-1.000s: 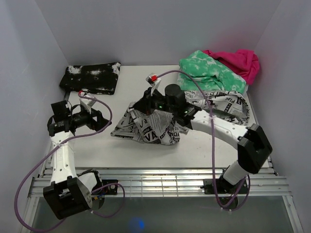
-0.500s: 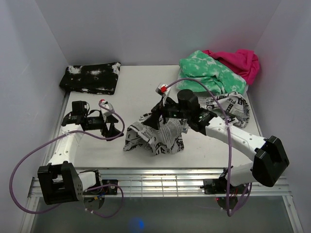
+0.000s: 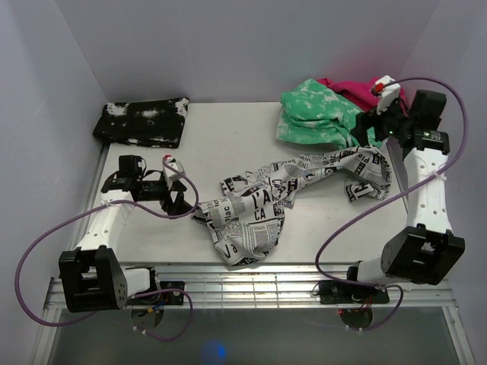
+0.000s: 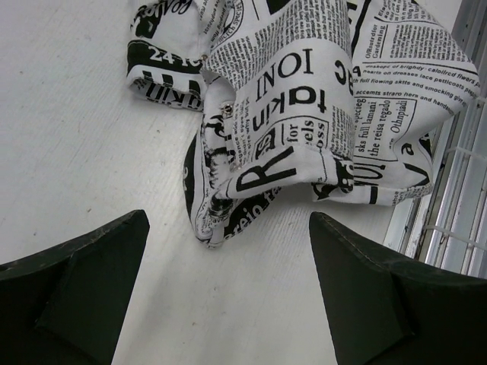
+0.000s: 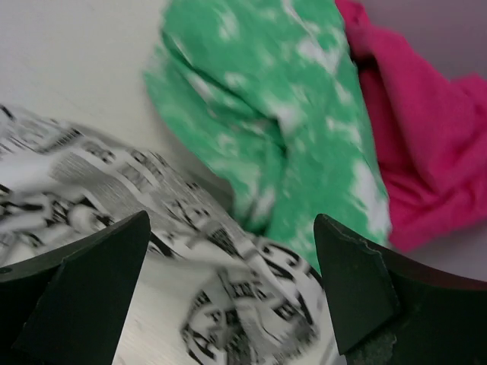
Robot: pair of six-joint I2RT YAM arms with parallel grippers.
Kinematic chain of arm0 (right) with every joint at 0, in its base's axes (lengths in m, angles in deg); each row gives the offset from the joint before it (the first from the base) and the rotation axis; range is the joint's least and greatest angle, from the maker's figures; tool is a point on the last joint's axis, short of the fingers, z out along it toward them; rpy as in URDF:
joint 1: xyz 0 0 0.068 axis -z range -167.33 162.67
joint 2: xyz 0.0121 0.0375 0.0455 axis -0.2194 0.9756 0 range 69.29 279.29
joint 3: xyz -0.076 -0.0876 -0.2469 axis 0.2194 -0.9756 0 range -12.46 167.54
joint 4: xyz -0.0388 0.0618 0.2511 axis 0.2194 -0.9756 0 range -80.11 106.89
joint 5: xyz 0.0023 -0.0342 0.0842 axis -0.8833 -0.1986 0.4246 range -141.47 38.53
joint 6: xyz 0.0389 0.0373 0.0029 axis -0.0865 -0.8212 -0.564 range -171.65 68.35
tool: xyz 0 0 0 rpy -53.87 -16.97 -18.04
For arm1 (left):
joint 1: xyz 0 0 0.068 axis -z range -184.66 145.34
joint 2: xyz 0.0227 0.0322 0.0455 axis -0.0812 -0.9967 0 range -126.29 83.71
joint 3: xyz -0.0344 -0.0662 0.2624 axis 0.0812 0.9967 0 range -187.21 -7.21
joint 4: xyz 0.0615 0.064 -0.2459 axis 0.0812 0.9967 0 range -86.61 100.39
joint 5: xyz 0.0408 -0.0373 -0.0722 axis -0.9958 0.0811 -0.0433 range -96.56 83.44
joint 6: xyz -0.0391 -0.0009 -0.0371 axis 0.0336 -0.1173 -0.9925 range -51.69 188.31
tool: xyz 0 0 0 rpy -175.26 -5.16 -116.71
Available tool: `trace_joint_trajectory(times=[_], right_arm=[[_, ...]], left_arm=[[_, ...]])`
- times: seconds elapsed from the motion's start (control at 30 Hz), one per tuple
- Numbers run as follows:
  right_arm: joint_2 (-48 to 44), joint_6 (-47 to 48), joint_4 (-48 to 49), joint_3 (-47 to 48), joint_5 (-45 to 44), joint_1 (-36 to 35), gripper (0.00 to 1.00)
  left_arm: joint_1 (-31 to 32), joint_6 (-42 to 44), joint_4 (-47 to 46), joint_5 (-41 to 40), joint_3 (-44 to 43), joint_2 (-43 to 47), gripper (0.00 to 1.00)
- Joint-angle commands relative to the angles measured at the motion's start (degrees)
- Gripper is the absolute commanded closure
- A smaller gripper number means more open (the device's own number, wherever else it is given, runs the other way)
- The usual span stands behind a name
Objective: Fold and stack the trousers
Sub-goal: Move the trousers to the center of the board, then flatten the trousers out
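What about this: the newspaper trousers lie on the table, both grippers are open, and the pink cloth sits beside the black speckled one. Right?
No. The top view shows the pink cloth beside the green-and-white garment, not the black speckled one. The trousers lie on the table, and the left gripper and right gripper are open.

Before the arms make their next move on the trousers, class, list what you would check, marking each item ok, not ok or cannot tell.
1. Left hand open and empty: ok.
2. Right hand open and empty: ok.
3. Trousers flat on the table: not ok, crumpled and twisted.
4. Left hand close to the trousers: ok, cloth lies just ahead of it.
5. Trouser leg clear of the green mottled garment: cannot tell, edges look touching.
6. Black speckled folded garment apart from the trousers: ok.
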Motion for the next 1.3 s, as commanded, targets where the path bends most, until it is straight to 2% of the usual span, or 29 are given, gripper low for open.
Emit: trace_joint_trajectory(times=[0.0, 0.03, 0.07, 0.13, 0.17, 0.2, 0.3, 0.37, 0.47, 0.57, 0.7, 0.9, 0.93, 1.03, 1.13, 1.27], right_arm=[[6.86, 20.87, -17.16, 2.86, 3.16, 11.43, 0.08], [8.37, 23.60, -19.45, 4.17, 4.65, 15.46, 0.09], [10.38, 30.15, -25.73, 7.67, 6.58, 17.06, 0.09], [16.01, 35.90, -31.04, 10.76, 9.31, 21.79, 0.09], [20.38, 41.32, -36.73, 14.52, 10.80, 22.96, 0.09], [20.42, 43.55, -39.05, 16.47, 11.42, 24.01, 0.09], [30.50, 47.35, -44.76, 23.75, 12.05, 26.66, 0.07], [33.07, 48.32, -46.18, 25.89, 11.70, 26.83, 0.09], [33.87, 50.17, -43.57, 23.62, 12.66, 26.57, 0.12], [31.77, 49.91, -35.86, 16.86, 12.23, 25.61, 0.14], [31.32, 49.38, -30.29, 11.67, 10.29, 23.85, 0.16], [30.01, 44.55, -18.87, 7.88, 9.58, 23.14, 0.49], [29.92, 44.54, -18.59, 8.14, 10.02, 23.14, 0.63], [28.52, 45.42, -20.34, 9.63, 10.64, 23.14, 0.92], [24.22, 45.86, -21.57, 9.46, 11.86, 23.67, 0.92], [14.39, 56.74, -38.95, 11.58, 12.49, 24.29, 0.92]], left_arm=[[0.45, -1.91, -1.63, 2.31, -3.23, 0.35, 0.02], [0.54, -2.00, -1.63, 2.49, -3.41, 0.35, 0.02], [0.63, -2.00, -1.63, 2.40, -3.58, 0.61, 0.02], [0.63, -1.74, -1.63, 2.06, -3.58, 0.87, 0.02], [0.63, -1.13, -1.19, 1.97, -3.58, 0.96, 0.02], [0.63, -1.12, -1.19, 1.79, -3.50, 0.96, 0.02], [0.63, -0.42, -0.58, 1.61, -3.58, 0.70, 0.02], [0.63, 0.02, -0.49, 1.61, -3.32, 0.44, 0.02], [0.63, 0.37, -0.40, 1.35, -3.23, -0.09, 0.03], [0.63, 0.37, -0.31, 1.44, -3.23, -0.36, 0.03], [0.63, 0.37, -0.31, 0.74, -3.23, -1.06, 0.04], [0.72, 2.39, 0.56, -1.46, -2.53, -2.11, 0.04], [0.63, 2.57, 0.66, -1.64, -2.53, -2.46, 0.04], [0.63, 2.83, 1.27, -1.81, -2.88, -3.26, 0.05], [0.72, 2.92, 1.10, -1.99, -2.97, -3.26, 0.05], [1.42, 4.32, 1.27, -2.95, -3.32, -4.75, 0.04]])
